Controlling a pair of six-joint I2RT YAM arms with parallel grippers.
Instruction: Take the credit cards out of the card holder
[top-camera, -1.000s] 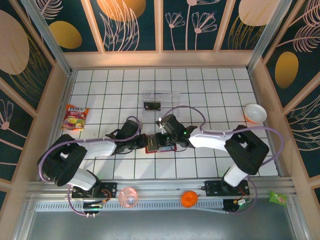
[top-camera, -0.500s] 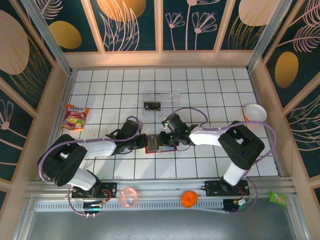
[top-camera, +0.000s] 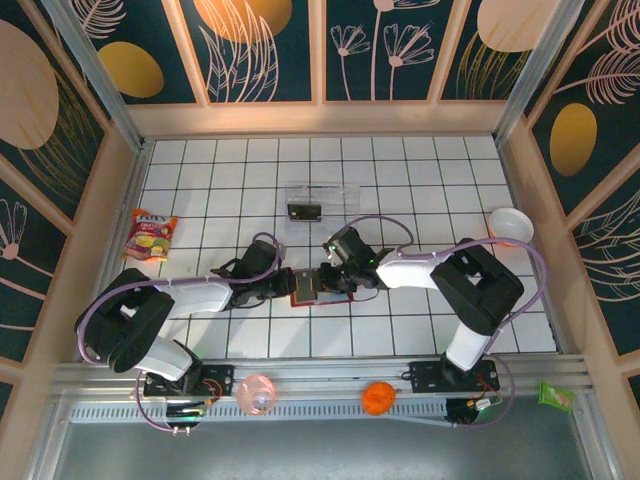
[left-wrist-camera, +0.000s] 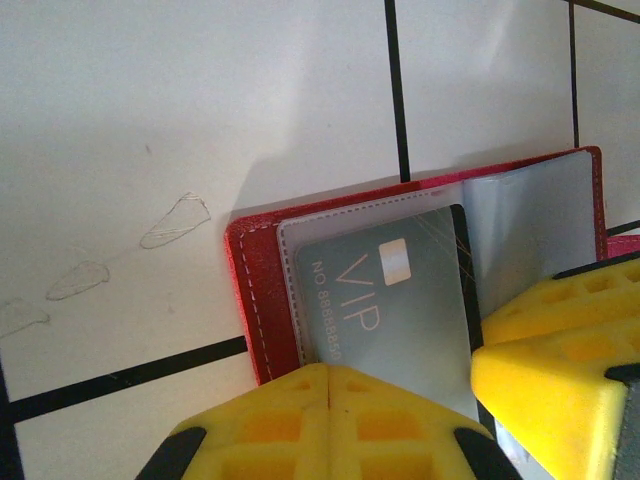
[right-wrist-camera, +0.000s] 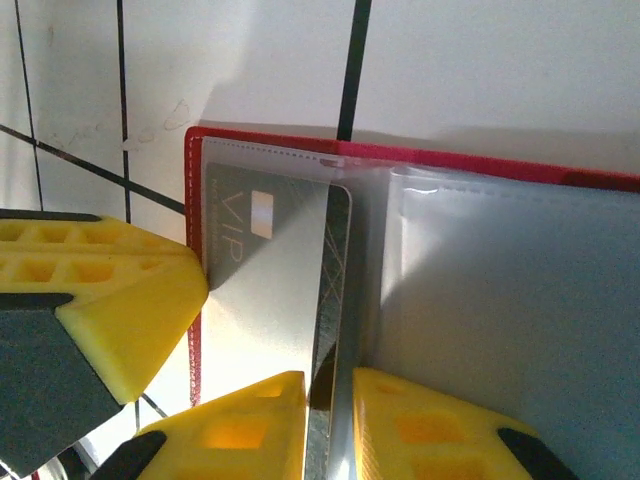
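Left jaws clenched empty, tips pressing down on one end of the card holder (left-wrist-camera: 258, 300). Right jaws are closing on the credit card (left-wrist-camera: 390, 310) by its dark long edge. White tiled surface (top-camera: 400, 180); red holder lies open flat mid-surface between my arms; grey VIP card sits under its clear pocket.

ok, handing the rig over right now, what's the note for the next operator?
Left gripper: shut, pressing the open card holder flat.
Right gripper: partly open, closing on the raised edge of the VIP card, which sits mostly in its pocket.
Done: one dark card lies in the clear tray.
Left: pull the VIP card out. Can't tell whether other pockets hold more.
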